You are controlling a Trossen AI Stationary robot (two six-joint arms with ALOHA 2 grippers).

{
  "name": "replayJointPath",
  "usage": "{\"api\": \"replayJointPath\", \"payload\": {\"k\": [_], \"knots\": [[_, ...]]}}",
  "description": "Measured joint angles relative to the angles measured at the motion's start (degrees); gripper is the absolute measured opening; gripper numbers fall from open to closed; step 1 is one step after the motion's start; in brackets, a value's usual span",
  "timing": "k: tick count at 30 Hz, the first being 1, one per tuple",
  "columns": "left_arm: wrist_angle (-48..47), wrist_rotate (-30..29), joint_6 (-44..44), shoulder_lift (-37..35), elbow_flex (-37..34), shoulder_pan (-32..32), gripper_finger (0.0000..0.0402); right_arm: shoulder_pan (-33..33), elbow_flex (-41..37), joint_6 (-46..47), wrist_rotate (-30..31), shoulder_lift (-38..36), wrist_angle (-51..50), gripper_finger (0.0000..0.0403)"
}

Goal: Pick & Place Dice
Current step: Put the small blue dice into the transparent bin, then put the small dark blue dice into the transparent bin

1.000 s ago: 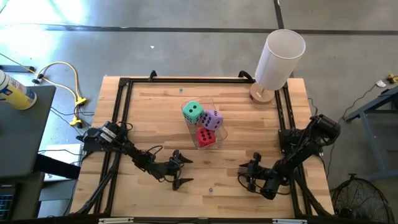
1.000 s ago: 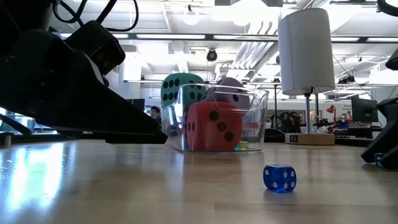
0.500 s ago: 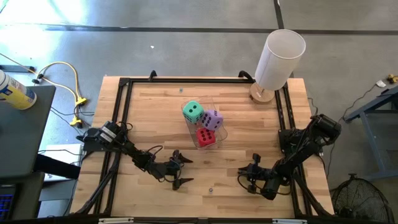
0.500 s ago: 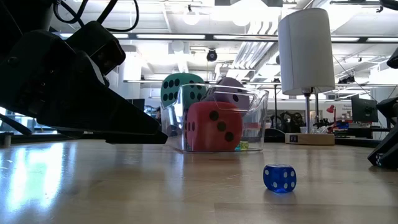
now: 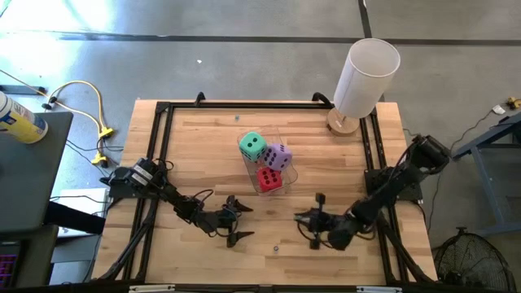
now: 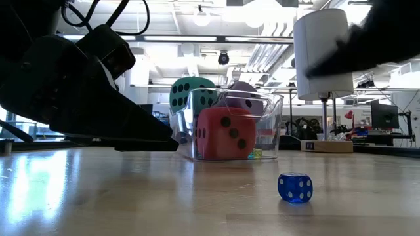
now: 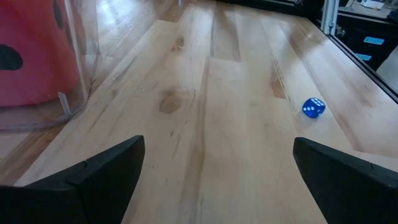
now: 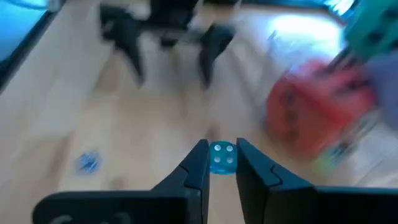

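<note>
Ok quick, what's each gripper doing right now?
Left gripper: open, holding nothing, low over the table near the clear bin.
Right gripper: shut on a small light-blue die, lifted off the table.

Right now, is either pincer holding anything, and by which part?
The right pincer grips a small blue die by two opposite faces, at its fingertips. The left pincer is open and empty.

Pale wooden plank tabletop (image 5: 203,155) framed by black metal rails. White cylindrical lampshade on a round wooden base (image 5: 365,79) at the 1 o'clock corner. Clear plastic bin (image 5: 286,169) near the middle. Yellow cable (image 5: 88,102) coiled on grey concrete floor (image 5: 244,57), toward 10 o'clock.
</note>
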Motion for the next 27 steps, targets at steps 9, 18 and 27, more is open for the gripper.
{"api": "replayJointPath", "payload": {"k": [9,18,27], "knots": [[0.0,0.0,0.0,0.0,0.0,0.0,0.0399,-12.4,4.8,-14.2,3.4,-1.4,-0.2,0.0040],[0.0,0.0,0.0,0.0,0.0,0.0,0.0399,-19.5,4.8,-12.4,-1.5,-1.4,-1.3,0.0063],[0.0,0.0,0.0,0.0,0.0,0.0,0.0399,-20.2,4.8,-12.2,-3.9,-1.4,-1.8,0.0146]]}}
